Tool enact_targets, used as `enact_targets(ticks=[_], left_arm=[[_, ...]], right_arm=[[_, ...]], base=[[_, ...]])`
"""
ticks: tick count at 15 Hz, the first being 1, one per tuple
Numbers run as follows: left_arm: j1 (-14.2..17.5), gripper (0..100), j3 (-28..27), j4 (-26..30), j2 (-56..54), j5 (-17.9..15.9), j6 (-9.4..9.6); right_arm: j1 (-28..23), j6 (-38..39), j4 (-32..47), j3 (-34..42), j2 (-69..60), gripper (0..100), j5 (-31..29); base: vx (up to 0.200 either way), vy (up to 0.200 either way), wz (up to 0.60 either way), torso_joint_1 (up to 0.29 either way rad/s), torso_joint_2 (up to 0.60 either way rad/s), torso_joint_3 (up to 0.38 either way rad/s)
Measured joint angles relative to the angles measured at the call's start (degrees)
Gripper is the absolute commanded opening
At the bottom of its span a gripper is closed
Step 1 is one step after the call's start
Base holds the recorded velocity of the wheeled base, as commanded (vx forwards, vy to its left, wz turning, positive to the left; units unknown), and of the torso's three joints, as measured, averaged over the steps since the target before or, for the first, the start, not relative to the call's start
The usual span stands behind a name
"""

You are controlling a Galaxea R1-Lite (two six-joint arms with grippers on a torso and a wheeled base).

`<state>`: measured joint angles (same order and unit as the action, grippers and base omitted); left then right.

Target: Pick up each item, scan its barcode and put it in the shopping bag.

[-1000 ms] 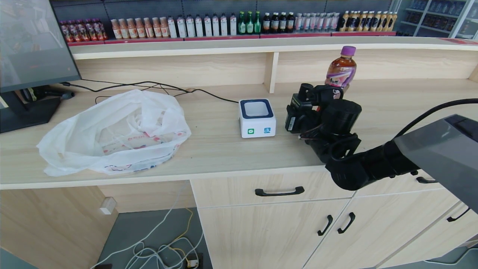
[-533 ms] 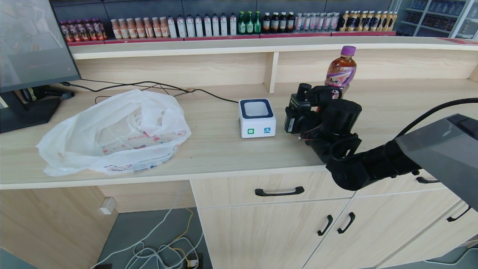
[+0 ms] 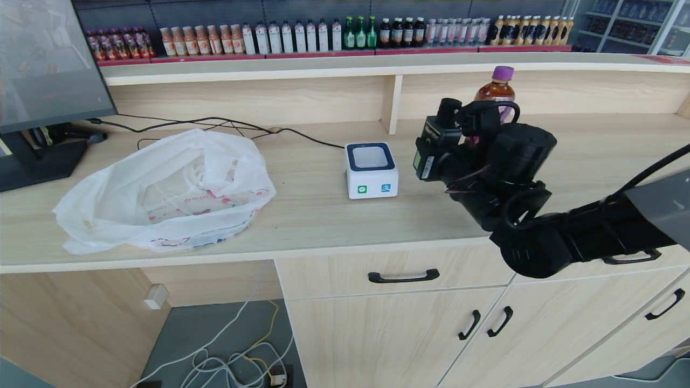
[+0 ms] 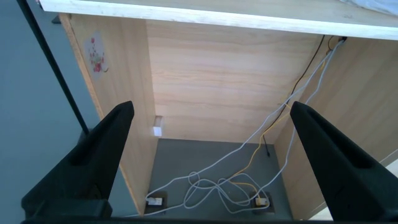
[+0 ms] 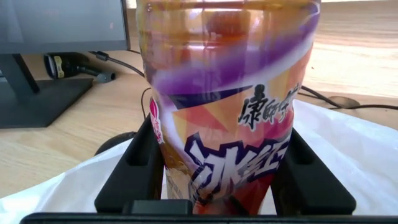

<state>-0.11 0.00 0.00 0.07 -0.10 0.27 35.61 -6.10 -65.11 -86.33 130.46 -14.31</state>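
A tea bottle (image 3: pixel 499 86) with a purple cap stands upright at the back right of the wooden counter (image 3: pixel 312 215), its lower part hidden behind my right wrist. In the right wrist view the bottle (image 5: pixel 230 106) sits between both black fingers (image 5: pixel 134 171), which do not grip it: my right gripper (image 5: pixel 217 165) is open around it. The white barcode scanner (image 3: pixel 371 170) stands mid-counter, left of that arm. Further left lies the white shopping bag (image 3: pixel 167 191), mouth up and slumped. My left gripper (image 4: pixel 211 155) hangs open below the counter, over the floor.
A dark monitor (image 3: pixel 48 59) on a stand and a handheld scanner (image 3: pixel 67 134) occupy the counter's far left. Black cables (image 3: pixel 215 121) run along the back. A raised shelf (image 3: pixel 377 67) walls the counter's rear. Drawers with black handles (image 3: pixel 403 277) sit below.
My right wrist has risen and shifted right, covering more of the bottle. The bottle's cap stays in the same place. Bag and scanner are unmoved.
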Motion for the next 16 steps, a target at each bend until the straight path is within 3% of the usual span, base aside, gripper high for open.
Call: enact_targets(ticks=[16], left_arm=[[0.01,100,0.0,0.0,0.0,0.0,-0.11]], right_arm=[[0.39,-0.11,-0.93,3.82,0.13,0,0.09]], base=[[0.0,0.0,0.0,0.0,0.0,0.0]])
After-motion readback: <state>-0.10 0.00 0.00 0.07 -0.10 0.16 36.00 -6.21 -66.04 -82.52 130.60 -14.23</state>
